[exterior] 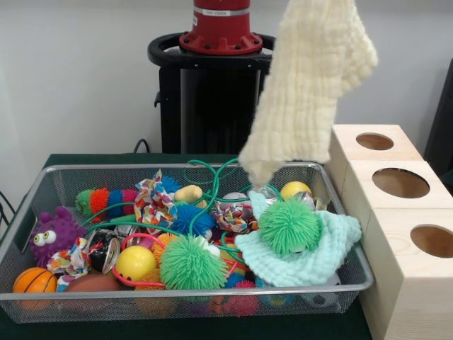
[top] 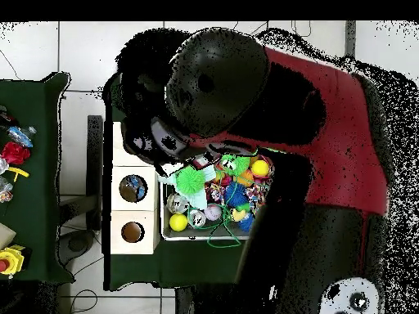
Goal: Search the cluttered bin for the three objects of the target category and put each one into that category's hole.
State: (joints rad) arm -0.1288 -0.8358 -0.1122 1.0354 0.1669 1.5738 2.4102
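A cream knitted cloth (exterior: 311,78) hangs in the air over the bin's near side, right of its middle, its lower tip just above the toys. Its top runs out past the picture's top edge, so my gripper does not show in the front view; in the overhead view my arm (top: 327,139) covers it. The wire mesh bin (exterior: 177,296) is full of toys: two green spiky balls (exterior: 289,225) (exterior: 192,262), a mint cloth (exterior: 311,262), a yellow ball (exterior: 136,262), a small basketball (exterior: 34,281), a purple fuzzy monster (exterior: 53,234) and a green cord (exterior: 212,184).
Three pale wooden boxes, each with a round hole on top (exterior: 374,142) (exterior: 400,183) (exterior: 432,241), stand in a row right of the bin. Two of them show in the overhead view (top: 131,188) (top: 132,231). The robot's pedestal (exterior: 212,92) stands behind the bin.
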